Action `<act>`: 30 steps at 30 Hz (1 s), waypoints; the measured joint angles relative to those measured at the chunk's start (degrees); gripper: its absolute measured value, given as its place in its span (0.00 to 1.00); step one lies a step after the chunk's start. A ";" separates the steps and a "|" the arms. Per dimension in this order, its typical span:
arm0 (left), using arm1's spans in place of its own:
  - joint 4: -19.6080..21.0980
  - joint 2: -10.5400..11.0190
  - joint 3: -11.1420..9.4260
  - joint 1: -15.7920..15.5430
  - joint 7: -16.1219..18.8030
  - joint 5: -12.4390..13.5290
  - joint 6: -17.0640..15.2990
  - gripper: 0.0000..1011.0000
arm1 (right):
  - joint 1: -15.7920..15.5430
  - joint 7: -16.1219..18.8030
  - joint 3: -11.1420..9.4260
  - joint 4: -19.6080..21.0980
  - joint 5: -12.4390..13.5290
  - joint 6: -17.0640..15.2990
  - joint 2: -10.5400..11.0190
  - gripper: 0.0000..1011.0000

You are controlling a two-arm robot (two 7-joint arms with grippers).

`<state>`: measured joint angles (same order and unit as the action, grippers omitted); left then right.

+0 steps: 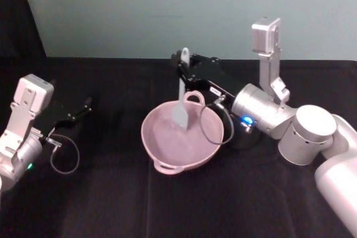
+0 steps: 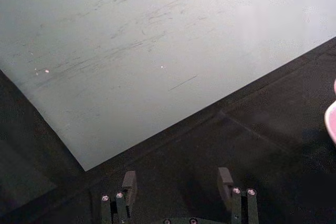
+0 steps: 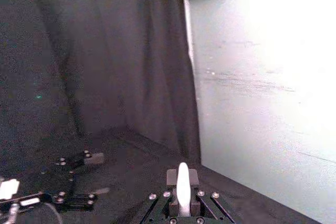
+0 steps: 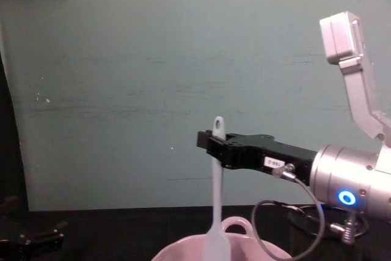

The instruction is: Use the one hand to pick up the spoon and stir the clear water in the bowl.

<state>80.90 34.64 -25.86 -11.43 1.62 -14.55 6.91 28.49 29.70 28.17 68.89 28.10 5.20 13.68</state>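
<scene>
Above the pink bowl (image 1: pixel 146 137) at the middle of the bench (image 1: pixel 111 204), the right gripper (image 1: pixel 182 66) clamps the white spoon (image 1: pixel 182 101) upright near its handle end, head down inside the rim. Any clear water is too faint to make out. Far left, the left gripper (image 1: pixel 85 104) rests parted, empty.

The spoon (image 4: pixel 216 194) is showing plain white against a pale teal wall (image 4: pixel 122 90). The bowl (image 1: pixel 144 135) is looking soft pink on the black tablecloth (image 1: pixel 111 199). The right gripper (image 4: pixel 211 142) is showing black with a small white label (image 4: pixel 274 162), and a blue ring (image 4: pixel 347 198) is glowing on its silver wrist (image 4: pixel 348 175).
</scene>
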 joint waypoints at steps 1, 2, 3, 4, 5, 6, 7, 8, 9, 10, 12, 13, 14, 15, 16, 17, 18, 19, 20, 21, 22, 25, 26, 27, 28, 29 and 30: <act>0.00 0.00 0.00 0.00 0.00 0.00 0.00 1.00 | -0.15 -0.26 -0.35 0.10 -0.17 0.00 0.26 0.11; 0.00 0.00 0.00 0.00 0.00 0.00 0.00 1.00 | -0.25 -0.34 -0.55 0.21 -0.24 0.00 0.40 0.11; 0.00 0.00 0.00 0.00 0.00 0.00 0.00 1.00 | -0.39 -0.39 -0.74 0.36 -0.31 0.00 0.57 0.11; 0.00 0.00 0.00 0.00 0.00 0.00 0.00 1.00 | -0.56 -0.47 -0.92 0.57 -0.39 -0.01 0.77 0.11; 0.00 0.00 0.00 0.00 0.00 0.00 0.00 1.00 | -0.78 -0.63 -1.13 0.85 -0.43 -0.04 1.01 0.11; 0.00 0.00 0.00 0.00 0.00 0.00 0.00 1.00 | -1.19 -0.80 -1.48 1.43 -0.47 -0.19 1.43 0.11; 0.00 0.00 0.00 0.00 0.00 0.00 0.00 1.00 | -1.46 -0.85 -1.70 1.82 -0.50 -0.30 1.70 0.11; 0.00 0.00 0.00 0.00 0.00 0.00 0.00 1.00 | -1.74 -0.90 -1.87 2.20 -0.54 -0.42 1.97 0.11; 0.00 0.00 0.00 0.00 0.00 0.00 0.00 1.00 | -2.33 -1.09 -2.18 2.99 -0.64 -0.71 2.47 0.11; 0.00 0.00 0.00 0.00 0.00 0.00 0.00 1.00 | -2.69 -1.19 -2.36 3.48 -0.66 -0.85 2.74 0.11; 0.00 0.00 0.00 0.00 0.00 0.00 0.00 1.00 | -3.33 -1.26 -2.66 4.40 -0.66 -1.07 3.17 0.11; 0.00 0.00 0.00 0.00 0.00 0.00 0.00 1.00 | -4.19 -1.28 -2.99 5.51 -0.62 -1.30 3.68 0.11; 0.00 0.00 0.00 0.01 0.00 0.00 0.00 1.00 | -4.60 -1.28 -3.11 6.05 -0.58 -1.38 3.91 0.11; 0.00 0.00 0.00 0.00 0.00 0.00 0.00 1.00 | -4.95 -1.29 -3.22 6.60 -0.54 -1.48 4.10 0.11; 0.00 0.00 0.00 0.00 0.00 0.00 0.00 1.00 | -5.72 -1.30 -3.42 7.67 -0.48 -1.67 4.53 0.11; 0.00 0.00 0.00 0.00 0.00 0.00 0.00 1.00 | -6.04 -1.31 -3.46 8.06 -0.47 -1.76 4.69 0.11; 0.00 0.00 0.00 0.00 0.00 0.00 0.00 1.00 | -6.38 -1.32 -3.49 8.52 -0.45 -1.82 4.84 0.11; 0.00 0.00 0.00 0.00 0.00 0.00 0.00 1.00 | -6.92 -1.34 -3.51 9.22 -0.46 -1.97 5.11 0.11; 0.00 0.00 0.00 0.00 0.00 0.00 0.00 1.00 | -7.13 -1.34 -3.51 9.48 -0.47 -2.02 5.19 0.11; 0.00 0.00 0.00 0.00 0.00 0.00 0.00 1.00 | -7.36 -1.35 -3.48 9.75 -0.48 -2.06 5.29 0.11; 0.00 0.00 0.00 0.00 0.00 0.00 0.00 1.00 | -7.56 -1.34 -3.43 10.04 -0.50 -2.11 5.36 0.11; 0.00 0.00 0.00 0.00 0.00 0.00 0.00 1.00 | -8.29 -1.24 -2.88 11.28 -0.66 -2.18 5.48 0.11; 0.00 0.00 0.00 0.00 0.00 0.00 0.00 1.00 | -8.36 -1.16 -2.75 11.42 -0.71 -2.17 5.46 0.11; 0.00 0.00 0.00 0.00 0.00 0.00 0.00 1.00 | -8.42 -0.90 -2.44 11.64 -0.85 -2.14 5.32 0.11; 0.00 0.00 0.00 0.00 0.00 0.00 0.00 1.00 | -8.42 -0.90 -2.44 11.64 -0.85 -2.14 5.32 0.11; 0.00 0.00 0.00 0.00 0.00 0.00 0.00 1.00 | -8.40 -0.76 -2.07 11.75 -0.93 -2.11 5.12 0.11; 0.00 0.00 0.00 0.00 0.00 0.00 0.00 1.00 | -8.37 -0.68 -1.92 11.76 -0.96 -2.11 5.02 0.11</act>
<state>80.90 34.65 -25.86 -11.43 1.62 -14.55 6.91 20.12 29.02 26.25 80.65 27.15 3.09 18.71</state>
